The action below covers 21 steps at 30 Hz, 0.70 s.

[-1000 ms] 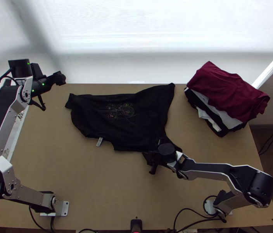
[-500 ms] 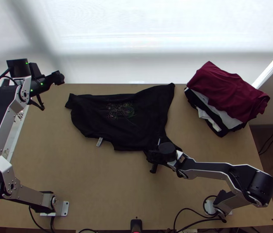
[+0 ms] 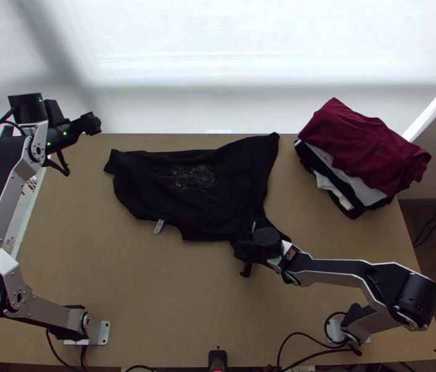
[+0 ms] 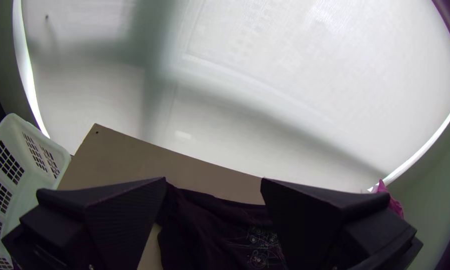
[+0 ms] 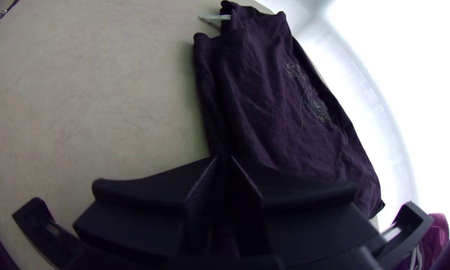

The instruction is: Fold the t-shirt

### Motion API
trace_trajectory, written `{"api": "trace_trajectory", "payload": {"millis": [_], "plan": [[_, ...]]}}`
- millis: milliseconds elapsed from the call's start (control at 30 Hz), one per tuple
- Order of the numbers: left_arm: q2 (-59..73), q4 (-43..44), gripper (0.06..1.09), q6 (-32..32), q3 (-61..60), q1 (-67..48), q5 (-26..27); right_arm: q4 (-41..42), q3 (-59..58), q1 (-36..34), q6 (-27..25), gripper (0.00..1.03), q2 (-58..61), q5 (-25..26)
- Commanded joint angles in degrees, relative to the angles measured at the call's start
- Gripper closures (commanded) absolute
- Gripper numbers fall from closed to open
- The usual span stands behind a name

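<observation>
The black t-shirt [image 3: 187,192] lies lengthwise across the bench [image 3: 156,297], mostly leftward and beyond the right gripper [image 5: 224,159] — whose fingers look closed on its near right part. The left gripper [image 4: 213,180] hangs wide open — off the shirt's left end. A pale label [image 3: 159,226] juts from the near edge.

Dark red cloth [image 3: 360,142] atop a stack of white and black garments [image 3: 366,195], light wooden desk [image 3: 156,291] beneath, white plastic lattice basket [image 4: 32,165] beside its left edge, pale backdrop [image 3: 249,49] behind.
</observation>
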Motion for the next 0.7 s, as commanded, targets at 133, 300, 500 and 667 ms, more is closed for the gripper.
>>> {"api": "trace_trajectory", "payload": {"millis": [133, 300, 500, 667], "plan": [[-1.7, 0.0, 0.16, 1.2, 1.9, 0.9, -0.1, 0.5, -1.7, 0.8, -0.8, 1.0, -0.7, 0.3], [-2.2, -0.1, 0.16, 1.1, 2.2, 0.9, -0.1, 0.4, -1.9, 1.1, -0.5, 1.0, -0.7, 1.6], [-2.9, -1.0, 0.16, 1.1, 3.1, 0.9, -0.1, 0.4, 1.0, 1.1, 8.1, 1.0, -6.4, 3.0], [-3.3, -1.8, 0.16, 1.1, 3.4, 0.9, -0.1, -1.3, 6.1, -0.3, 12.3, 1.0, -12.6, 7.5]]}}
